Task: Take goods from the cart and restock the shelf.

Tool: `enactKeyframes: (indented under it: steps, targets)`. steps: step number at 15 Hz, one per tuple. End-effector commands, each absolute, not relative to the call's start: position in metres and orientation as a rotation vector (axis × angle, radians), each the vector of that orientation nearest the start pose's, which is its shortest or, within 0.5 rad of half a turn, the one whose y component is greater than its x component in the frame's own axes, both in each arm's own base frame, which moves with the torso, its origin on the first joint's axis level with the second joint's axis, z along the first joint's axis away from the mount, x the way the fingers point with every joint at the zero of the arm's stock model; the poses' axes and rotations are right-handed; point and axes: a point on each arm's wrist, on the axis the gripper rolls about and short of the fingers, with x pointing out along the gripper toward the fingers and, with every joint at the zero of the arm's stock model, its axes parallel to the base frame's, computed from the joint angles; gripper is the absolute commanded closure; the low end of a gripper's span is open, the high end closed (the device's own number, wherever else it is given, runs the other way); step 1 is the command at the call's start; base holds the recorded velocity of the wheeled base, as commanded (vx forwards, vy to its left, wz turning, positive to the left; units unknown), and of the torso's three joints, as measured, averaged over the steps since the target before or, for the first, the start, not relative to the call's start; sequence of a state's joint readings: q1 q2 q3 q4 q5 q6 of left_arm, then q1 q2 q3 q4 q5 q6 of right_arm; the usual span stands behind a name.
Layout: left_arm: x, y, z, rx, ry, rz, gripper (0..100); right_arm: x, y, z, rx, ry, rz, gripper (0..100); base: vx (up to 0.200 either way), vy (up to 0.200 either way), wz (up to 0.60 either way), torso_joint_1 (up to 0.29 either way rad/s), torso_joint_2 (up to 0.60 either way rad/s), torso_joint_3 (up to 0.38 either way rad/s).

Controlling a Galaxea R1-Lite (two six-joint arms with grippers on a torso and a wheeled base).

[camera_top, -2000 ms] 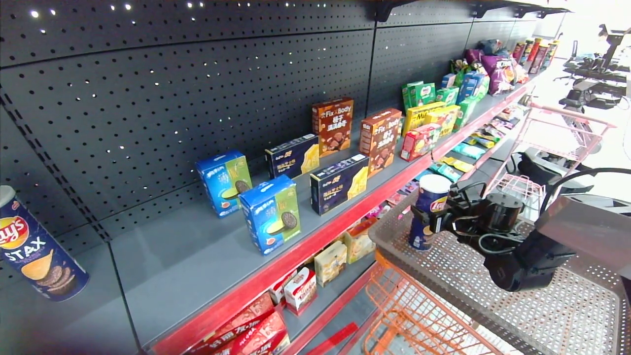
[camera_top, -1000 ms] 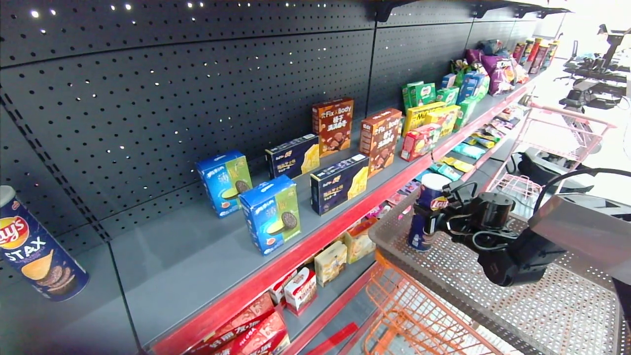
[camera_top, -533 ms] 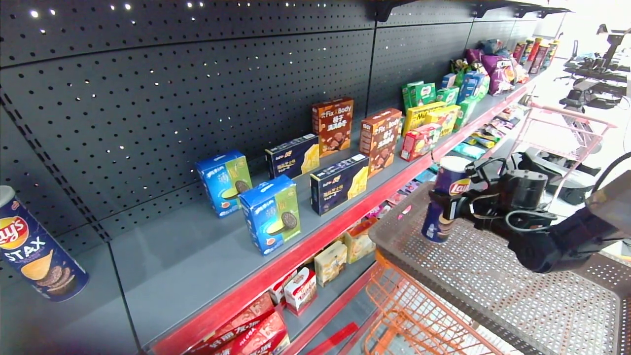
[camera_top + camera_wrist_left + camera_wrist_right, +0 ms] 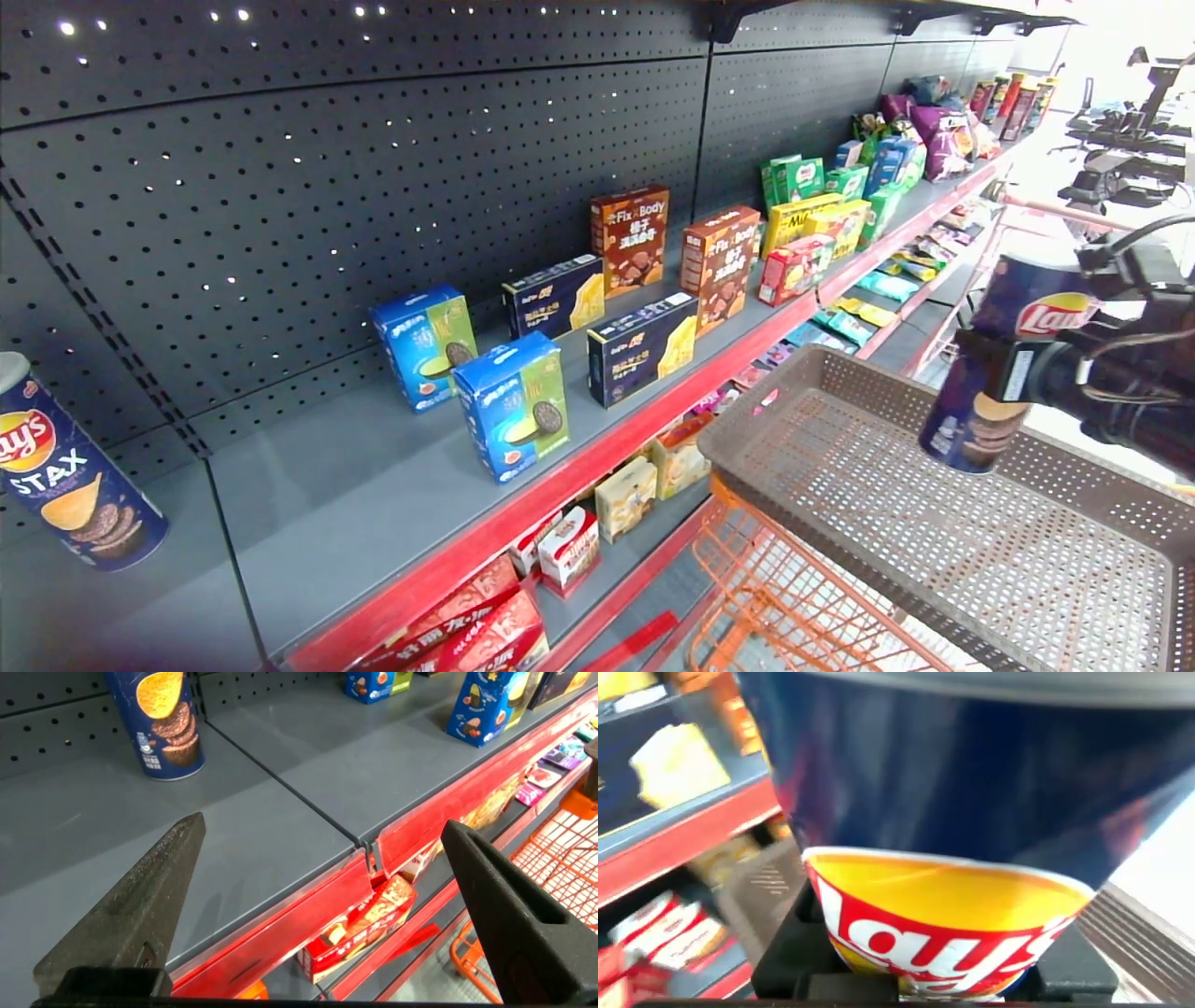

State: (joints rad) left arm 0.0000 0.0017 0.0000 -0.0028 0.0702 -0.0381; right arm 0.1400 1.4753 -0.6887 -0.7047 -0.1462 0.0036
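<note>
One chip can [image 4: 1025, 301] hangs over the cart basket's [image 4: 887, 523] far edge, right end effector [image 4: 1013, 369] clamped mid-body. Likely light, stiff, slick; grip the sides. Left end effector [image 4: 322, 821] apart above the shelf [image 4: 280, 765].

Head view: mounted high, angled forward and down along the shelf [image 4: 355, 485], with the cart [image 4: 761, 401] off its front edge. Left wrist view: low and close over the shelf's red front edge, looking past the left hand [image 4: 322, 826]. It shares the standing can [image 4: 159, 719] and blue boxes [image 4: 481, 709] with the head view. Right wrist view: pressed up against the held can [image 4: 952, 784].
</note>
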Motion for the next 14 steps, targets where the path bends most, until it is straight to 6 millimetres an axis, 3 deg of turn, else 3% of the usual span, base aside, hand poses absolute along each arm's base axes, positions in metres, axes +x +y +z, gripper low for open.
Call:
enactKeyframes:
  steps: [1,3,6,11,14]
  targets:
    - [-0.023,0.002,0.076,-0.038,-0.001,0.071,0,0.182,0.014,0.249,0.033,-0.05,-0.122,100,0.0,0.0,0.0,0.0,0.0,0.0]
    - [-0.023,0.002,0.076,-0.038,-0.003,0.071,0,0.13,0.001,0.241,0.016,0.003,-0.158,100,0.0,0.0,0.0,0.0,0.0,0.0]
    - [-0.023,0.002,0.076,-0.038,-0.003,0.071,0,0.058,0.001,0.223,0.01,0.081,-0.04,100,0.0,0.0,0.0,0.0,0.0,0.0]
    - [-0.023,0.002,0.076,-0.038,-0.003,0.071,0,0.043,-0.001,0.214,0.008,0.075,-0.062,100,0.0,0.0,0.0,0.0,0.0,0.0]
    - [-0.023,0.002,0.076,-0.038,-0.003,0.071,0,0.045,-0.002,0.215,0.01,0.081,-0.079,100,0.0,0.0,0.0,0.0,0.0,0.0]
